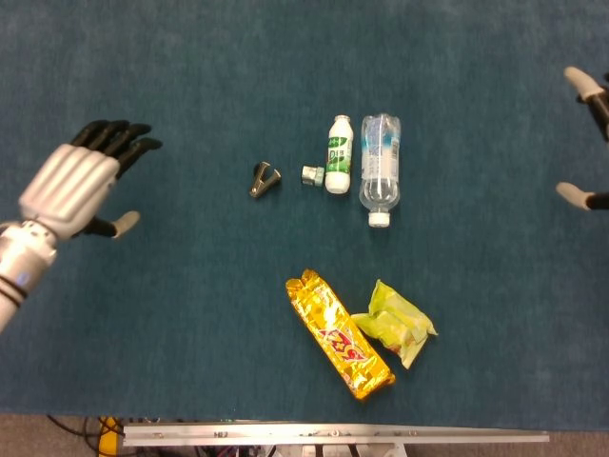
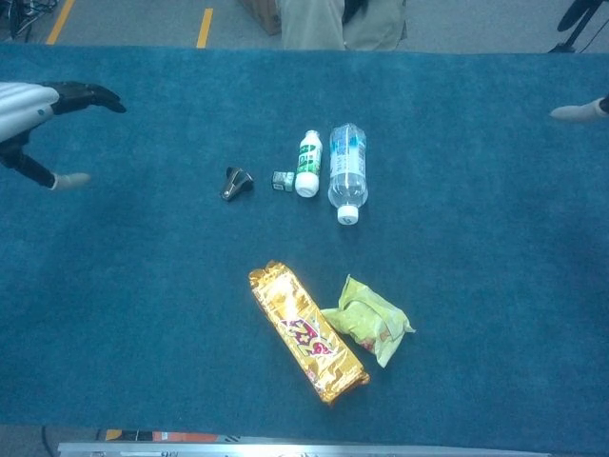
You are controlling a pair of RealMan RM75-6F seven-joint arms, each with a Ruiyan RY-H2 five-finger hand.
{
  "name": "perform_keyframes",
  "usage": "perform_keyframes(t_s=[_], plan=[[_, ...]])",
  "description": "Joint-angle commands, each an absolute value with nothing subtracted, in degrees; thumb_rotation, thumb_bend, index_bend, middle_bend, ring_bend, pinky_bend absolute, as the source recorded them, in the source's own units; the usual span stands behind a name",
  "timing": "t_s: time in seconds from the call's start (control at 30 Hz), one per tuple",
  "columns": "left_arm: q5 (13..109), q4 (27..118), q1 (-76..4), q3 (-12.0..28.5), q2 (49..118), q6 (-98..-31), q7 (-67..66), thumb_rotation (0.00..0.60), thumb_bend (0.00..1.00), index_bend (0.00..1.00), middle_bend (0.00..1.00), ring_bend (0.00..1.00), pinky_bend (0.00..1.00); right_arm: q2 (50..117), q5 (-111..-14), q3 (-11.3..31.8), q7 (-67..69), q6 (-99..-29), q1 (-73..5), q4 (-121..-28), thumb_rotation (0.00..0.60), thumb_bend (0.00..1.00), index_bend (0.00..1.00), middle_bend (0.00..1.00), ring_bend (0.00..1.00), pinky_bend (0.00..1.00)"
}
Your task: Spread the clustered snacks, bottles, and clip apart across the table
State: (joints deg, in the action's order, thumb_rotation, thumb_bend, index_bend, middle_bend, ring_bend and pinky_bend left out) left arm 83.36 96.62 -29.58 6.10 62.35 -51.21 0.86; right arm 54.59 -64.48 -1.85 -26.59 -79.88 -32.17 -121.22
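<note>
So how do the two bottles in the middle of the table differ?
The clear water bottle is larger and see-through, with a blue label; the white bottle is smaller and opaque, with a green label. A small grey object lies right beside the white bottle's base end, on the side away from the clear bottle; the clear bottle has nothing at its cap. Both lie on their sides, roughly parallel, the clear bottle's cap pointing toward the snacks, the white bottle's away from them.

Head view straight down, chest view oblique, same table
</note>
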Motion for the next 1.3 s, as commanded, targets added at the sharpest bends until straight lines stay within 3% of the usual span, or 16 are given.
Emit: perform_keyframes(t_s=[0.03,0.27,0.4,1.3], plan=[[79.17,94.72,-32.56,7.44,65.81,-48.02,-1.83,0.600,0.24,0.13,0.08,0.04,0.07,53.58,-67.13,-2.71,-25.20,-80.69,-29.88,-121.23,0.518,0.08,0.00,0.31,0.14,0.30],[73.53,91.26,-36.64,8.25,71.90,-44.39,-5.44,0.532,0.22,0.11,0.07,0.03,0.07,53.09,-70.14,-3.18,-23.29,-80.92,-26.35,-120.57,0.518,0.08,0.00,0.31,0.14,0.30],[70.68,88.87,-38.72,8.43,75.54,-42.94,-7.43,0.598,0.22,0.11,0.07,0.03,0.07,53.05,-71.40,-3.21,-22.24,-80.48,-24.87,-119.95,0.518,0.08,0.00,0.31,0.14,0.30],[56.86,74.68,-47.40,8.92,92.78,-40.76,-14.94,0.600,0.22,0.24,0.13,0.04,0.07,51.97,-74.86,-0.51,-15.16,-78.01,-18.56,-115.83,0.519,0.08,0.00,0.31,0.14,0.30]])
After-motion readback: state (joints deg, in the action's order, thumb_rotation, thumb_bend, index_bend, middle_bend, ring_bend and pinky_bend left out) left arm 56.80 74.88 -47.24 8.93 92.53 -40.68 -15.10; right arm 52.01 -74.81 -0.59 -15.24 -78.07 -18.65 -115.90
